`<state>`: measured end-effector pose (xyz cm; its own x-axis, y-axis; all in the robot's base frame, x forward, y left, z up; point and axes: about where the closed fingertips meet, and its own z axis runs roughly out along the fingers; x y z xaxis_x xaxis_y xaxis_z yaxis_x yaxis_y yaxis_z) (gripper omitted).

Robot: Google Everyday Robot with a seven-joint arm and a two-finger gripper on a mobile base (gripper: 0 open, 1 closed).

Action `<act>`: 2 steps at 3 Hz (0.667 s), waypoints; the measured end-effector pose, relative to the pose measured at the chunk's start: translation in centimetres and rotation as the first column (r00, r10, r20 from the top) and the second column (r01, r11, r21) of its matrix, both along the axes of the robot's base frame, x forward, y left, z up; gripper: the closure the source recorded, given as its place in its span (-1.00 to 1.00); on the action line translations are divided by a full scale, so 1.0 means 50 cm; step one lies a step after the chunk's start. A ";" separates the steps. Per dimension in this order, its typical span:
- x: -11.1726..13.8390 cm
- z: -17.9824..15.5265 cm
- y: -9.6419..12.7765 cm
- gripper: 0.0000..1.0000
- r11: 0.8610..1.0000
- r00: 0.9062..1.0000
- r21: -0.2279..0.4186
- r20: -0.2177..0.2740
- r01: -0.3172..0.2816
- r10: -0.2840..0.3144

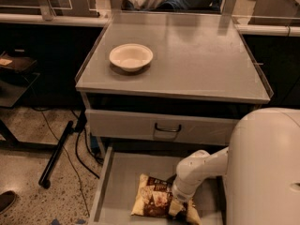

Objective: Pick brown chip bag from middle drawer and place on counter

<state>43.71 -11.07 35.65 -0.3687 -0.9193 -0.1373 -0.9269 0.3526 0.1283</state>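
Gray middle drawer [121, 187] holds brown chip bag [153, 201] beneath the gripper [176, 209].

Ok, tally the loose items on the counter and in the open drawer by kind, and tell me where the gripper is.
Bowls: 1, cream bowl on the counter
Chip bags: 1, brown chip bag in the middle drawer
Total: 2
The gripper is down in the drawer, at the bag's right part.
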 end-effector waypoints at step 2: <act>0.000 0.001 0.000 0.77 1.000 1.000 0.000 0.000 0.000 0.000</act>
